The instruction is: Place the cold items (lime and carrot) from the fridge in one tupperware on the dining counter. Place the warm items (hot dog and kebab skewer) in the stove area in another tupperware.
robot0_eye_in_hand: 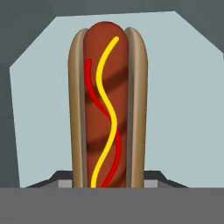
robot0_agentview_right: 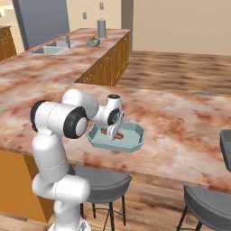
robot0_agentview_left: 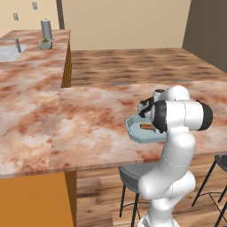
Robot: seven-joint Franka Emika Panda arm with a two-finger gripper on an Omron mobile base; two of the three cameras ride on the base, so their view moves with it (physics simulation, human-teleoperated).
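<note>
A hot dog [robot0_eye_in_hand: 109,109] in a bun, striped with red and yellow sauce, lies low inside a light blue tupperware [robot0_eye_in_hand: 183,87] on the dining counter [robot0_agentview_left: 97,128]. My gripper [robot0_eye_in_hand: 109,181] is shut on the hot dog's near end, with a dark fingertip pressed against each side of the bun. From the base views the hand [robot0_agentview_right: 115,122] points down into the tupperware [robot0_agentview_right: 135,137], and the hot dog [robot0_agentview_right: 113,131] sits at the tray's left part. The hot dog [robot0_agentview_left: 146,127] rests in the tupperware [robot0_agentview_left: 135,133] close to the counter's front edge, partly hidden by my forearm.
Bar stools [robot0_agentview_right: 103,180] [robot0_agentview_right: 207,198] stand under the counter's front edge. Across the aisle, the far counter holds a sink [robot0_agentview_right: 49,49], a grey canister [robot0_agentview_right: 102,28] and a small bowl [robot0_agentview_right: 93,43]. Bare marble spreads left and right of the tupperware.
</note>
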